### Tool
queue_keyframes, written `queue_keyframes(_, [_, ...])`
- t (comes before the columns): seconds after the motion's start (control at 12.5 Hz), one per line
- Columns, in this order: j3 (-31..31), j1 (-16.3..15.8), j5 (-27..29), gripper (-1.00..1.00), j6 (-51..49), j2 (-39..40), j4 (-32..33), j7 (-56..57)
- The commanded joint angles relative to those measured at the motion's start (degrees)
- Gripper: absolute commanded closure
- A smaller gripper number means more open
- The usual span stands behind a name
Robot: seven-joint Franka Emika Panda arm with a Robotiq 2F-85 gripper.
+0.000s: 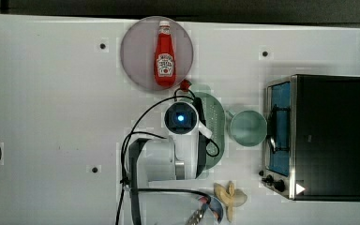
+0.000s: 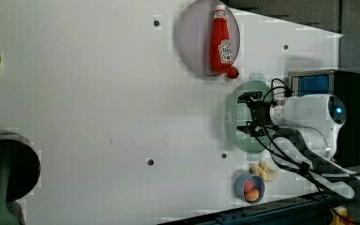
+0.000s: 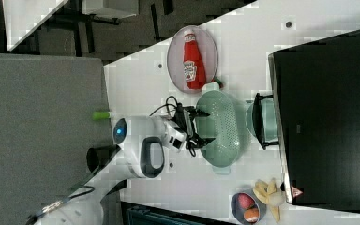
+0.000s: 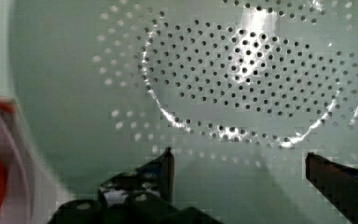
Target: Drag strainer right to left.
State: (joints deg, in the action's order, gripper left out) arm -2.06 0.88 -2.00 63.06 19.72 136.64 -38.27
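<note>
The strainer (image 1: 215, 112) is a pale mint-green oval colander lying on the white table between the grey plate and the mug. In the top view the arm's wrist covers the strainer's left half. My gripper (image 2: 247, 114) hangs over the strainer (image 2: 234, 110), open, with both fingers near the same long side of the bowl and nothing between them. In the right view the gripper (image 3: 204, 125) sits at the rim of the strainer (image 3: 225, 124) on the arm's side. The wrist view looks down into the perforated centre (image 4: 242, 79), with the dark fingertips (image 4: 163, 168) spread wide just above it.
A ketchup bottle (image 1: 164, 54) lies on a grey plate (image 1: 136, 56) beside the strainer. A small red thing (image 1: 185, 85) rests between them. A mint-green mug (image 1: 248, 127) stands between strainer and toaster oven (image 1: 328, 136). A bowl (image 2: 251, 187) of fruit and pale food pieces (image 1: 230, 197) sit near the table edge.
</note>
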Motion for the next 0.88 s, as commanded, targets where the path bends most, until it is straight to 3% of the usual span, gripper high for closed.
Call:
queue_keyframes(0.08, [-1.79,-0.63,0.66,-1.0,3.71,0.99,0.75,-9.19])
queue_keyframes(0.88, [-9.52,-3.38,3.73,-1.0,3.51,1.01,0.23,-15.83])
